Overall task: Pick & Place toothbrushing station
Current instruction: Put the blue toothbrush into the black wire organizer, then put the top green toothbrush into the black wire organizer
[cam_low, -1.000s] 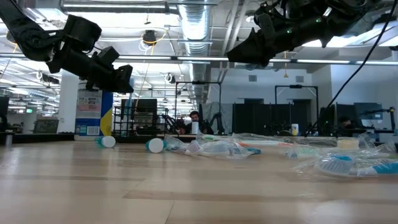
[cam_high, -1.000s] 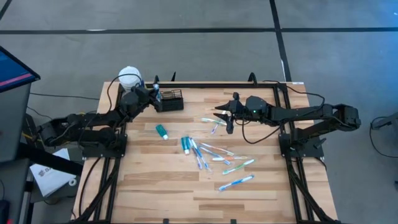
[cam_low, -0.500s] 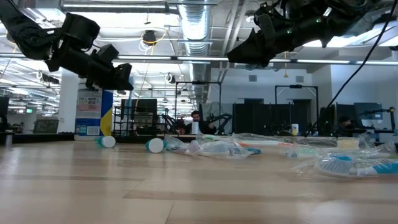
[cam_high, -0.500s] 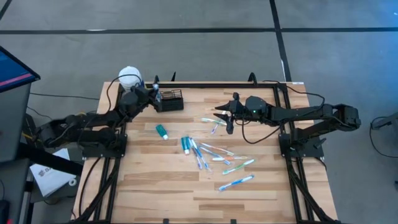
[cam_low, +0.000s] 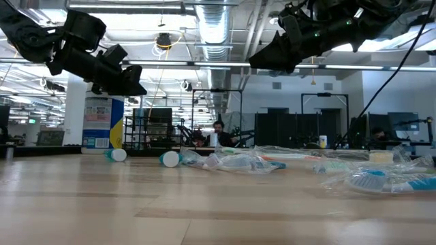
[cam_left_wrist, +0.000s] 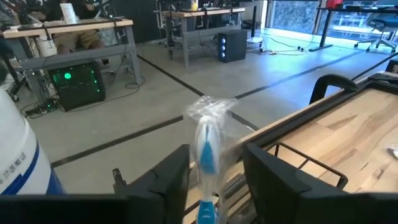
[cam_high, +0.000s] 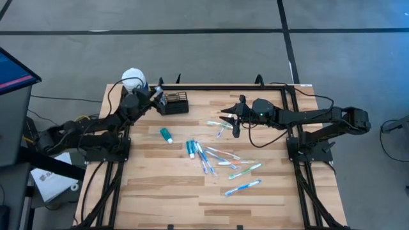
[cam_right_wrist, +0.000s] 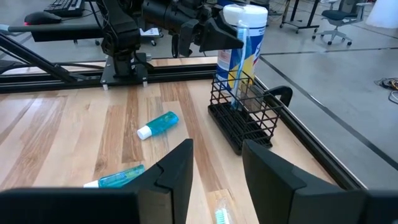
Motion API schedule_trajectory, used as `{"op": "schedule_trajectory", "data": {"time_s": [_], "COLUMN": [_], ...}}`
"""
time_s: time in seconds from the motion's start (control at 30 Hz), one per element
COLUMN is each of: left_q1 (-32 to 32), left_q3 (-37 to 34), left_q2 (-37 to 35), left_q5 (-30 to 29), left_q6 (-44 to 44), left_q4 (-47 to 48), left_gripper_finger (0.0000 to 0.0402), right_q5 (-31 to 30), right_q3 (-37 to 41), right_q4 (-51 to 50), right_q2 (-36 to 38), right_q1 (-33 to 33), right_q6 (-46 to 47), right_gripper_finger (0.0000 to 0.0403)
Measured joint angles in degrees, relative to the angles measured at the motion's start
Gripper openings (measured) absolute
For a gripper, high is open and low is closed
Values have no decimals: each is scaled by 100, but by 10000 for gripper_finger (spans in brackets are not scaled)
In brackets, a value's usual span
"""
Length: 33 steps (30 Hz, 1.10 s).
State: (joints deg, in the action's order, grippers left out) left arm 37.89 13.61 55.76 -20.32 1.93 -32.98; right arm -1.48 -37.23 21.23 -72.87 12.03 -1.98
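Left gripper (cam_high: 152, 96) just let go of the wrapped toothbrush (cam_right_wrist: 241, 43)

Its fingers are now spread and pulled back a bit; the brush stands upright in the black wire-mesh caddy (cam_high: 174, 102) just ahead of them. One placed, I'd say. Right gripper (cam_high: 232, 122) hovers open over the loose toothbrushes.

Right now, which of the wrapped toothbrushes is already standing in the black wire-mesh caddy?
Only the blue toothbrush in clear wrap, upright in the black wire-mesh caddy at the table's far-left corner, in front of the left gripper. All other wrapped toothbrushes lie flat mid-table.
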Motion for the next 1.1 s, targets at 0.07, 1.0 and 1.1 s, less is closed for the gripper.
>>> {"op": "schedule_trajectory", "data": {"time_s": [0.07,1.0,1.1], "left_q1": [0,-1301,-1712], "left_q3": [0,0,0], "left_q2": [-51,-1492,-1458], "left_q5": [-7,1228,1226], "left_q6": [-36,351,352], "left_q4": [0,-191,-365], "left_gripper_finger": [168,186,186], "right_q5": [0,0,3], "right_q3": [0,-8,-10], "right_q4": [0,-852,-1113], "right_q2": [1,-68,-204], "right_q1": [0,3,77], "right_q6": [0,2,-17], "right_gripper_finger": [129,129,129]}}
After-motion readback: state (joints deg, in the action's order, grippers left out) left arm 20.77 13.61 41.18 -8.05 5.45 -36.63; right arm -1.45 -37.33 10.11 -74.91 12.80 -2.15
